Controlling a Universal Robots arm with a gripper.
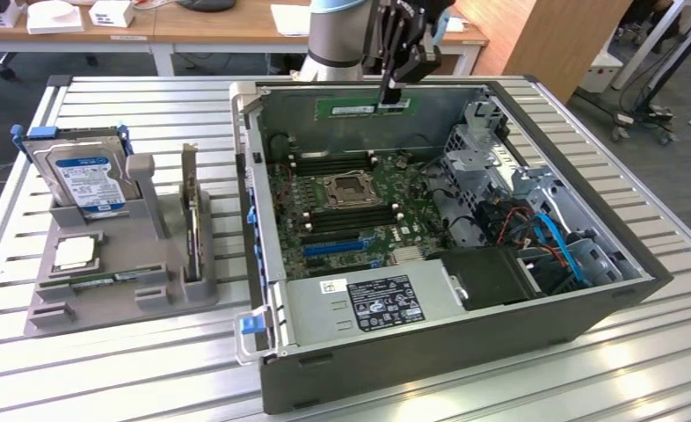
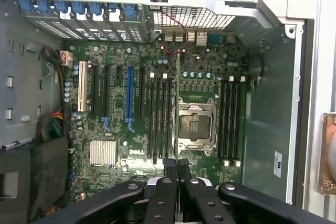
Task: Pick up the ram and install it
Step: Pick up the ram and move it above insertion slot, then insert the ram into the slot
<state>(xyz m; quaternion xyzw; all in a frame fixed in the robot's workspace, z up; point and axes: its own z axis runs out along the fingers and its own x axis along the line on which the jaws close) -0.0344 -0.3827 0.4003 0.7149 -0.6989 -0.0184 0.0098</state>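
Observation:
The ram (image 1: 363,107), a long thin green stick with a white sticker, hangs level above the middle of the open computer case (image 1: 627,286). My gripper (image 1: 389,101) is shut on it near the end at the exterior view's right. In the wrist view the ram (image 2: 178,93) shows edge-on as a thin line running out from my gripper (image 2: 177,164). It hovers over the motherboard between the black memory slots (image 2: 160,119) and the CPU socket (image 2: 196,124). It is well above the board and touches nothing.
A grey holder (image 1: 40,318) at the exterior view's left carries a hard drive (image 1: 88,180), an upright expansion card (image 1: 190,207) and a processor (image 1: 76,252). Inside the case are a power supply (image 1: 369,303), a drive cage (image 1: 486,163) and cables (image 1: 545,237).

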